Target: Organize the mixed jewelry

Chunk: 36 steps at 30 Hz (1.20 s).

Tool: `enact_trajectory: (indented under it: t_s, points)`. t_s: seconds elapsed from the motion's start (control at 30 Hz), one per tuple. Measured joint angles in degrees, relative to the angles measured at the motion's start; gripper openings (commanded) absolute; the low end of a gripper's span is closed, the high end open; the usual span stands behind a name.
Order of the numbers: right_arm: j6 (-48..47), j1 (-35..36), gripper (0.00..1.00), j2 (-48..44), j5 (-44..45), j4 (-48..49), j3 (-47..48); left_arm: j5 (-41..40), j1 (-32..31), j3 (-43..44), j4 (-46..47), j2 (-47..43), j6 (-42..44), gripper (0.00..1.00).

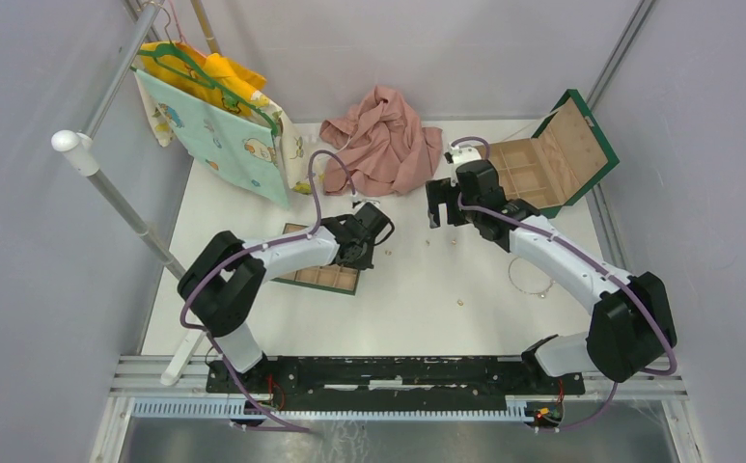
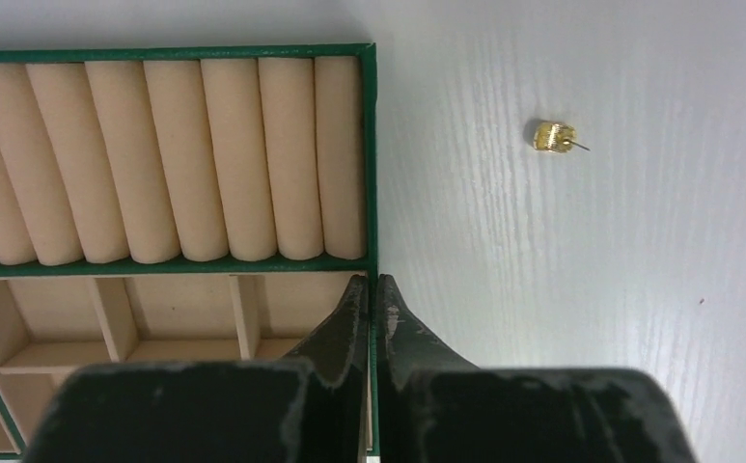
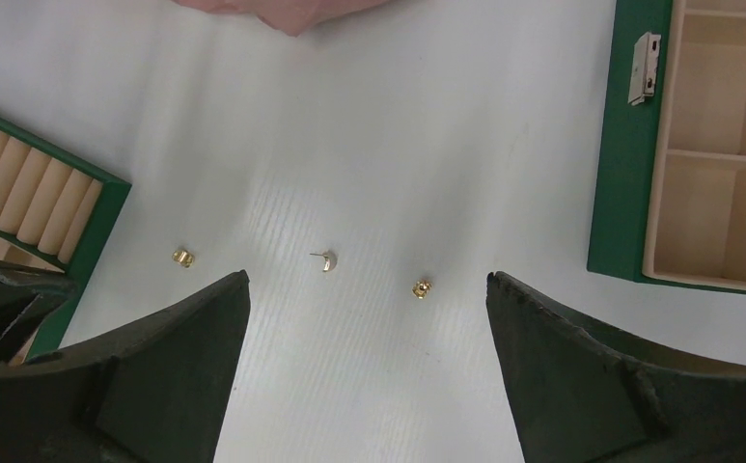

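Note:
Several tiny pale-gold pieces lie loose on the white table. In the right wrist view there are a gold stud (image 3: 183, 257), a pale stud with a pin (image 3: 326, 260) and a gold bead (image 3: 421, 288). Another bead (image 1: 460, 303) lies nearer the arms. The thin silvery wire loop (image 1: 530, 277) lies under the right arm. My right gripper (image 3: 369, 280) is open and empty above the three pieces. My left gripper (image 2: 373, 282) is shut on the green right wall of the tan compartmented tray (image 2: 370, 145). A gold stud (image 2: 552, 136) lies to its right.
The open green box (image 1: 542, 164) with tan compartments stands at the back right and also shows in the right wrist view (image 3: 629, 145). A crumpled pink cloth (image 1: 383, 140) lies at the back. Cloth bags on a hanger (image 1: 219, 116) hang at the back left.

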Motion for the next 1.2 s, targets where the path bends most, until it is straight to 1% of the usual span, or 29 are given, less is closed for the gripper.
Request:
enact_trajectory:
  t_s: [0.13, 0.3, 0.4, 0.43, 0.47, 0.57, 0.6, 0.77, 0.9, 1.07, 1.2]
  points:
    - [0.4, 0.0, 0.98, 0.0, 0.0, 0.0, -1.0, 1.7, -1.2, 0.6, -0.3, 0.0, 0.8, 0.02]
    - [0.8, 0.0, 0.98, 0.0, 0.0, 0.0, -1.5, 4.0, -5.0, 1.4, -0.3, 0.0, 2.9, 0.03]
    - [0.9, 0.0, 0.98, 0.0, 0.0, 0.1, -1.6, 5.3, -6.8, 1.4, -0.5, 0.0, 4.0, 0.11]
    - [0.9, 0.0, 0.98, -0.1, 0.0, 0.1, -1.6, 5.7, -7.1, 1.4, -0.6, 0.0, 4.3, 0.15]
    - [0.9, 0.0, 0.98, -0.2, 0.0, 0.1, -1.6, 6.3, -7.3, 1.3, -0.7, -0.1, 4.6, 0.22]
    - [0.9, 0.0, 0.98, -0.6, 0.0, 0.3, -2.0, 7.3, -7.4, 1.3, -1.2, -0.5, 5.5, 0.36]
    - [0.9, 0.0, 0.98, -0.8, 0.0, 0.3, -2.1, 7.6, -7.4, 1.2, -1.4, -0.7, 5.7, 0.39]
    - [0.9, 0.0, 0.98, -1.6, 0.0, 0.4, -2.8, 7.8, -7.4, 1.4, -3.7, -3.7, 5.8, 0.46]
    - [0.8, 0.0, 0.98, -2.2, 0.1, 0.3, -3.3, 6.3, -7.4, 4.9, -7.0, -5.2, 5.8, 0.48]
    - [-0.3, 0.0, 0.98, -2.9, 0.2, -0.7, -3.6, 4.6, -5.4, 10.4, -8.6, -6.7, 5.8, 0.5]
    - [-1.3, 0.0, 0.98, -3.7, 0.2, -2.0, -5.1, 4.5, 1.4, 10.6, -9.2, -9.6, 5.7, 0.52]
